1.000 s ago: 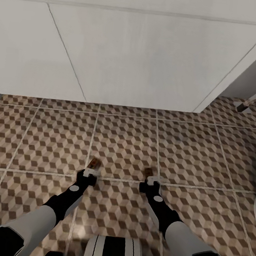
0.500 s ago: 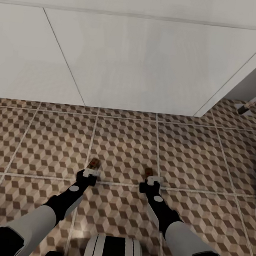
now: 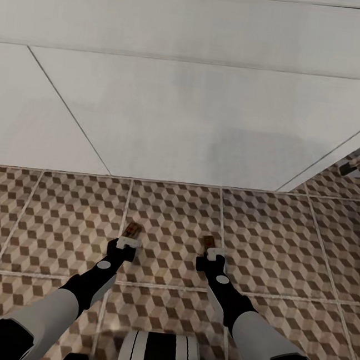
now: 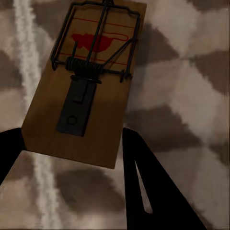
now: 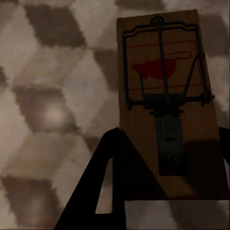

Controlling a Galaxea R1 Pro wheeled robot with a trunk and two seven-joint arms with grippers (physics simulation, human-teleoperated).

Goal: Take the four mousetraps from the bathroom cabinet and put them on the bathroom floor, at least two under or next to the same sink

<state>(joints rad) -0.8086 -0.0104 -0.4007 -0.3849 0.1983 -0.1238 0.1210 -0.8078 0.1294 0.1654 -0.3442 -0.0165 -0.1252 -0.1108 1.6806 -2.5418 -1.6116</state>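
Two mousetraps are held just above the bathroom floor of cube-patterned tiles. My left gripper is shut on one mousetrap; in the left wrist view this mousetrap is a wooden board with a red mouse print and a metal spring, clamped at its near end between the dark fingers. My right gripper is shut on the other mousetrap, which lies flat between its fingers in the right wrist view. The sink basin is out of view.
A large white box-like unit stands straight ahead, its base meeting the tiles about one tile beyond the grippers. At the far right a thin rod with a dark tip reaches the floor. My own base sits below the arms.
The whole picture has shifted: the white unit now reaches lower and looks bigger, so the camera has moved. Both arms and their mousetraps keep the same place in the picture.
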